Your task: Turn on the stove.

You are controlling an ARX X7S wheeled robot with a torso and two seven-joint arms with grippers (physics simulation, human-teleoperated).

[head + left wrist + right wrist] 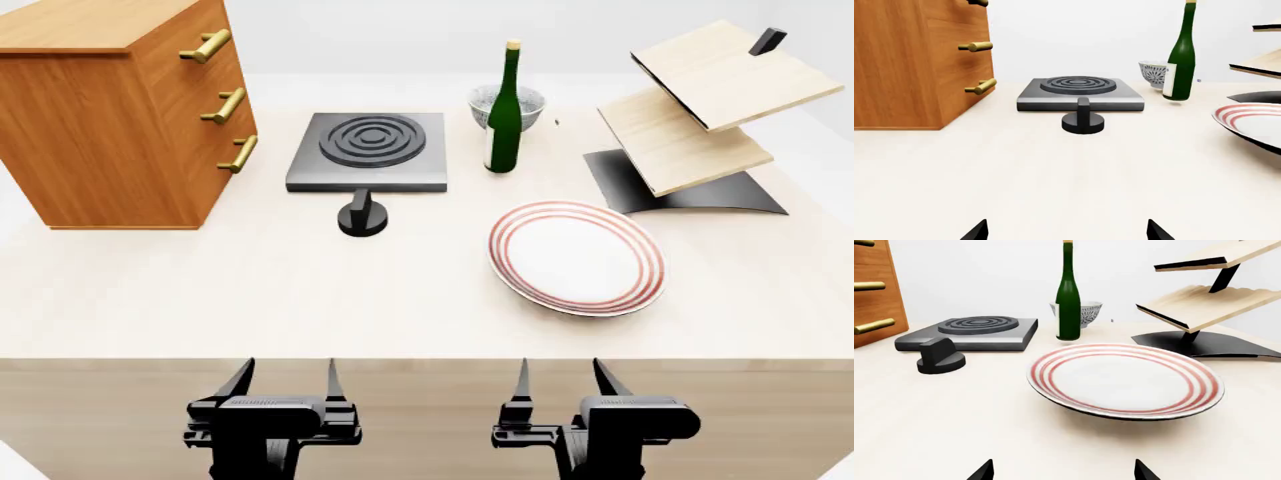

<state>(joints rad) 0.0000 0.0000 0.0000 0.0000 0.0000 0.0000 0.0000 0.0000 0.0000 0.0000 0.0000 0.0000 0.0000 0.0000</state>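
Both arms wait at the near edge of the bench (200, 300), the left gripper (283, 385) and right gripper (561, 385) spread wide and holding nothing. The stove (367, 152) sits toward the far side beside a wooden drawer cabinet (114, 120), its knob (362, 217) just in front, untouched. Judging by this, the task has not begun: reaching and turning the knob remain.

Simulated kitchen counter: stove (367, 150) with knob (362, 215), wine bottle (505, 108), patterned bowl (490, 100), red-rimmed plate (575, 257), wooden drawer cabinet (114, 110), tiered wooden rack (701, 115).
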